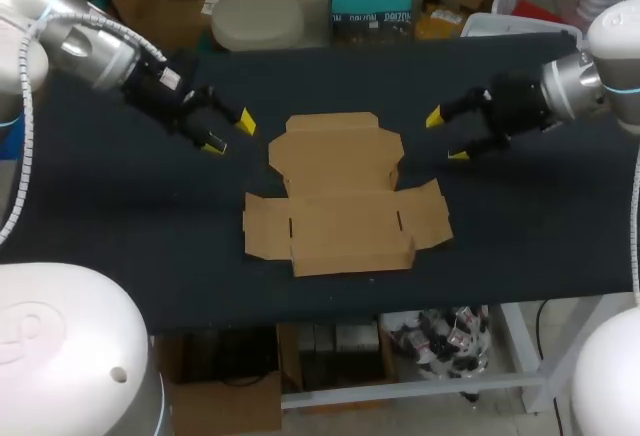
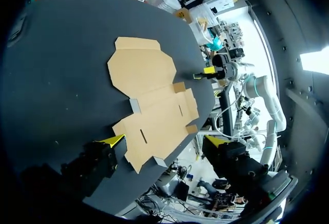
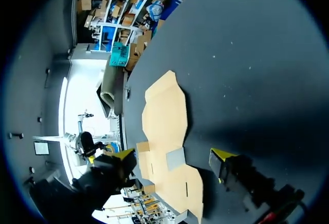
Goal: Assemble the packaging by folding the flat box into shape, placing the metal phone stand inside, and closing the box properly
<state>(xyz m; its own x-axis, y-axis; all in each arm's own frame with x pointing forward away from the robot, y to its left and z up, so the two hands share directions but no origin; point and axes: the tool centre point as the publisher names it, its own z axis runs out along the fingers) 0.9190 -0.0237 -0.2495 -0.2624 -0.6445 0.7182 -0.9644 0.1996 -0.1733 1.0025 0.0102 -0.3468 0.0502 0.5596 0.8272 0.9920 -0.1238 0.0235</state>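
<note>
A flat brown cardboard box blank (image 1: 340, 196) lies unfolded in the middle of the black table, its flaps spread out. My left gripper (image 1: 230, 134) hovers open just off the blank's far left corner, touching nothing. On the opposite side, my right gripper (image 1: 447, 136) hangs open off the far right corner, also empty. From the left wrist, the blank (image 2: 151, 100) lies ahead of the open gripper (image 2: 165, 142), with my right gripper (image 2: 205, 73) beyond it. The right wrist view shows the blank (image 3: 167, 126) ahead of its open gripper (image 3: 174, 155). No metal phone stand is in view.
The black tabletop (image 1: 120, 226) stretches wide to both sides of the blank. Its front edge (image 1: 400, 301) runs a short way below the blank's near flaps.
</note>
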